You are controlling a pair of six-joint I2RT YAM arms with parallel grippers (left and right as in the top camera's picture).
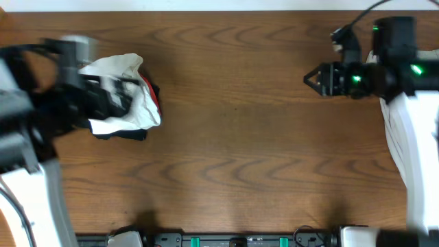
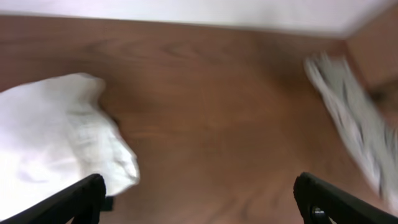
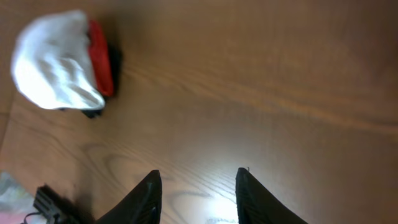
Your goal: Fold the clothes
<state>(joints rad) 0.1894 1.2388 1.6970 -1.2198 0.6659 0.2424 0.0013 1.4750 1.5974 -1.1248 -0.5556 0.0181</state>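
A crumpled pile of clothes (image 1: 127, 96), white on top with red and black underneath, lies at the table's left. It also shows in the left wrist view (image 2: 56, 137) and the right wrist view (image 3: 59, 62). My left gripper (image 1: 116, 96) hovers over the pile, blurred, with jaws wide open (image 2: 199, 199) and nothing between them. My right gripper (image 1: 312, 77) is at the far right, well apart from the pile, open and empty (image 3: 198, 177).
A white and grey cloth (image 1: 401, 130) hangs at the table's right edge, under the right arm; it also shows in the left wrist view (image 2: 351, 118). Bare wooden tabletop (image 1: 233, 123) lies between the arms.
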